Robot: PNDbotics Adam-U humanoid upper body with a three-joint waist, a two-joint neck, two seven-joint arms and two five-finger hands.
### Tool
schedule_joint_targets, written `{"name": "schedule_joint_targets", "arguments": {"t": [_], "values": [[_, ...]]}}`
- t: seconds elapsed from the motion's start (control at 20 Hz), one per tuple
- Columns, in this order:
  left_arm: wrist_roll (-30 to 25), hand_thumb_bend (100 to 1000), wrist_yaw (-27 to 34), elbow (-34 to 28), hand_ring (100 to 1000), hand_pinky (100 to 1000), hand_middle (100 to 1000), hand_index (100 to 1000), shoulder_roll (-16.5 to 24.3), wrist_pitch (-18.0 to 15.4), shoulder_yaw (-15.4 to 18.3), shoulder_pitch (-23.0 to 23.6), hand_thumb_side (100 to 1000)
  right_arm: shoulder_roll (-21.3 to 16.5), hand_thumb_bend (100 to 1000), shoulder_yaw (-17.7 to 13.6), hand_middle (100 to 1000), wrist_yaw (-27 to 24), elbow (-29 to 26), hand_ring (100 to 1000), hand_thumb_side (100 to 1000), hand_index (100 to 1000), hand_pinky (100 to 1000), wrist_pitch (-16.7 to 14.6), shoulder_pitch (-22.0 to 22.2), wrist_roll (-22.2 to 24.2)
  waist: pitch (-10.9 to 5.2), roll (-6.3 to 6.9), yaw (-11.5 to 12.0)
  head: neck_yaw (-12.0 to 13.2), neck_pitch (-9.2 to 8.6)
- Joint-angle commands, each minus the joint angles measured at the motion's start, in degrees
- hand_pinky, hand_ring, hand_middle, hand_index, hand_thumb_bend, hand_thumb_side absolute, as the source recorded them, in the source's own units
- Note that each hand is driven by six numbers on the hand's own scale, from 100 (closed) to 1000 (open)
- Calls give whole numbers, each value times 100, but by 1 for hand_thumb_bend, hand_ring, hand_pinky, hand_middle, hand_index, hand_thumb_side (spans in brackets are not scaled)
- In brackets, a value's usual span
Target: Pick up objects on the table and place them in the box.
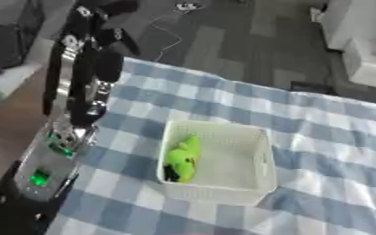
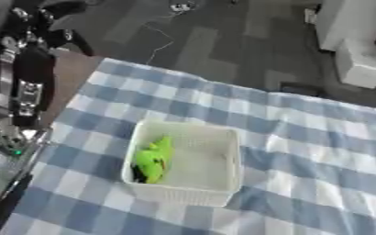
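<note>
White plastic mesh: the box (image 1: 215, 160), set on the blue-and-white checked tablecloth (image 1: 328, 137) near its left edge, within my reach. Contents: one bright green object (image 1: 183, 158) with a dark end, lying against the box's left wall, already delivered by the look of it. No other loose item shows on the cloth. My left arm (image 1: 79, 78) rises along the left side, off the cloth; its hand is open. My right hand is out of sight.

Soft, even, dim light; both views blurred throughout, with faint shadows and no glare.
</note>
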Motion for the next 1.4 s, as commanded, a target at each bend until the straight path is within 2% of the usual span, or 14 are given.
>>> {"name": "schedule_joint_targets", "arguments": {"t": [0.05,0.3,0.5,0.8,1.1,1.4], "values": [[139,290,55,-96,754,403,837,874,53,-207,14,-31,854,-18,100,-28,229,101,-107,108,707,461,100,-205,-113,-44,-57,46,-12,-99,-146],[200,288,69,-96,752,402,835,871,46,-280,3,-34,853,-35,100,58,238,268,-107,141,707,465,100,-265,-78,47,-63,46,-1,-110,-292],[199,288,63,-96,752,396,836,872,49,-262,5,-28,852,-16,100,55,309,345,-107,225,712,502,100,-158,-69,137,-60,35,-1,-93,-350],[193,291,50,-96,754,390,839,874,80,-226,11,-35,853,-12,100,18,350,391,-107,276,709,538,100,117,-54,120,-79,38,7,-85,-350],[178,292,42,-96,755,387,839,875,91,-191,12,-42,852,-28,100,17,357,453,-107,282,708,552,100,415,-41,-109,-84,40,14,-90,-345],[178,292,32,-96,755,389,839,875,98,-177,13,-44,852,-36,100,46,358,510,-107,285,704,547,100,462,-40,-94,-83,37,20,-92,-317]]}}
